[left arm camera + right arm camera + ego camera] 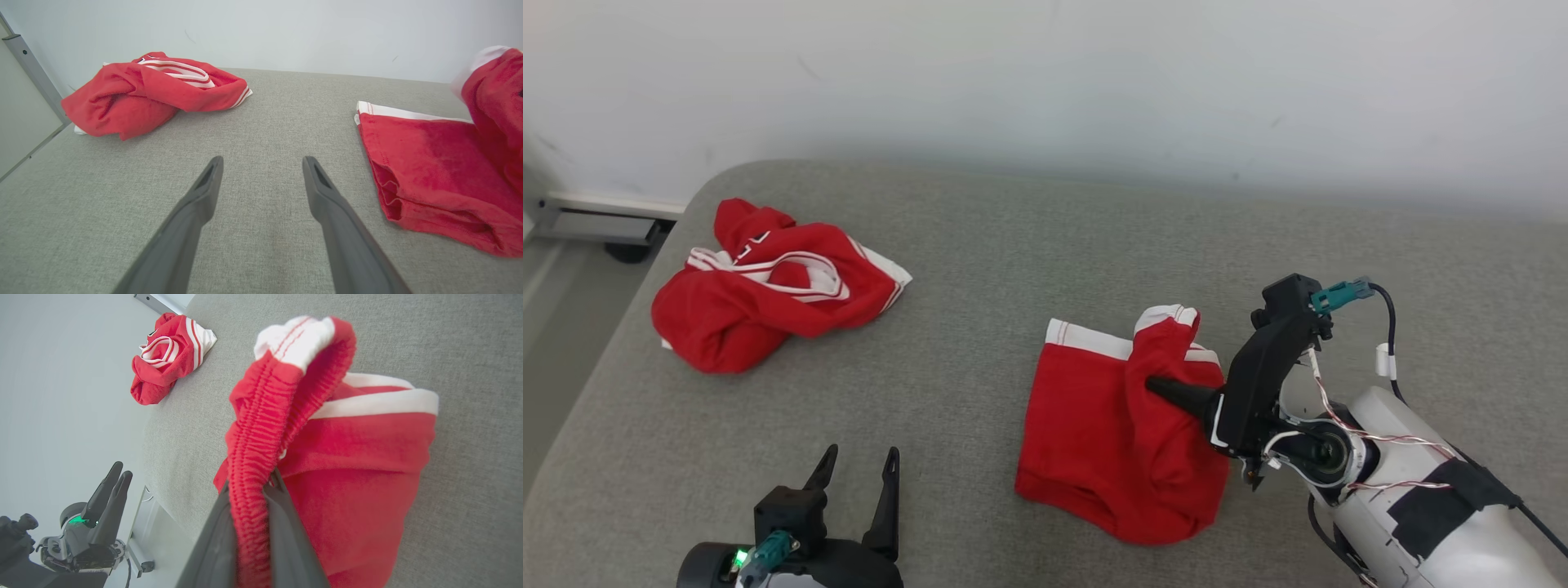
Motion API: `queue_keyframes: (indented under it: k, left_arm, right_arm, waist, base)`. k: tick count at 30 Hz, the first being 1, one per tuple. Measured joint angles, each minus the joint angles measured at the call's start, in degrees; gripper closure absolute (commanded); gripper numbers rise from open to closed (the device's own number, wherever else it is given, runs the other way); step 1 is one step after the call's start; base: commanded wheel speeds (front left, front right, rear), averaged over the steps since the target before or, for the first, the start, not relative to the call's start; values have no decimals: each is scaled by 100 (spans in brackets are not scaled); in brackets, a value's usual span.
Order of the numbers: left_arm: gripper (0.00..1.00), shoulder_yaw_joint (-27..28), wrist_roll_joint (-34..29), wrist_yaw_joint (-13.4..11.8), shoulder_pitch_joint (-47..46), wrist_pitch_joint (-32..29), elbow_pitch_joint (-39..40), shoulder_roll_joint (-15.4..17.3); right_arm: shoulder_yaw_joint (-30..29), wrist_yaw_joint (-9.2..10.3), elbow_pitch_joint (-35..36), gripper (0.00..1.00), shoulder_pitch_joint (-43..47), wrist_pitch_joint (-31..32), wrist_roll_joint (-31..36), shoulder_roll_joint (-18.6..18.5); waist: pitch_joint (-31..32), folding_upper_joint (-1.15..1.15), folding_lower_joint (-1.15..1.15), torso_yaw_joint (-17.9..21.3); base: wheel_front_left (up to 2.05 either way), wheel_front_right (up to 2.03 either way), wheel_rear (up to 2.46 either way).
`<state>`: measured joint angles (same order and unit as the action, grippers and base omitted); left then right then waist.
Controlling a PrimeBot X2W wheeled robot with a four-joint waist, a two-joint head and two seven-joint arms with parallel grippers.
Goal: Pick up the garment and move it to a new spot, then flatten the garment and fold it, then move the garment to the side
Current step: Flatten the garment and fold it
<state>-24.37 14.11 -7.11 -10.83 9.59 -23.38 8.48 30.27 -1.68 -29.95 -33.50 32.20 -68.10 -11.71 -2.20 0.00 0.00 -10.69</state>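
Red shorts with white trim (1103, 425) lie partly folded on the grey padded surface (1013, 245), right of centre. My right gripper (1156, 385) is shut on their elastic waistband, which is lifted and draped over the rest of the shorts. In the right wrist view the gathered red waistband (261, 428) is pinched between my two fingers (220, 535), with a white hem at its top. My left gripper (859, 461) stands open at the lower left, holding nothing, with the shorts (441, 171) to its right.
A second red and white garment (768, 282) lies crumpled at the far left of the surface, near its rounded corner. A pale wall runs behind. A grey rail (596, 216) and floor lie beyond the left edge.
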Motion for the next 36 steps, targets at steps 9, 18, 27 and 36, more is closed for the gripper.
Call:
queue_keyframes:
  k: [9, 18, 27, 36]
  left_arm:
    - [0, -49, -1, 0, -23, -81, 35, -110]
    - [0, -135, -1, 1, -147, -149, 23, -203]
    - [0, -37, 0, 0, -115, -151, -9, -196]
    - [0, 178, 0, 0, 132, -140, 0, -47]
  right_arm:
    - [5, 417, -452, 100, -354, -100, 57, 260]
    - [76, 579, -846, 100, -477, -100, 125, 368]
    - [252, 560, -1104, 0, -684, -154, 319, 437]
    - [539, 417, -1068, 0, -664, -346, 833, -87]
  waist:
    - [-110, 0, 0, -299]
    - [-170, 0, 0, -546]
    - [-143, 0, 0, -620]
    - [-23, 0, 0, -382]
  base:
    - [0, 0, 0]
    - [0, 0, 0]
    - [0, 0, 0]
    - [0, 0, 0]
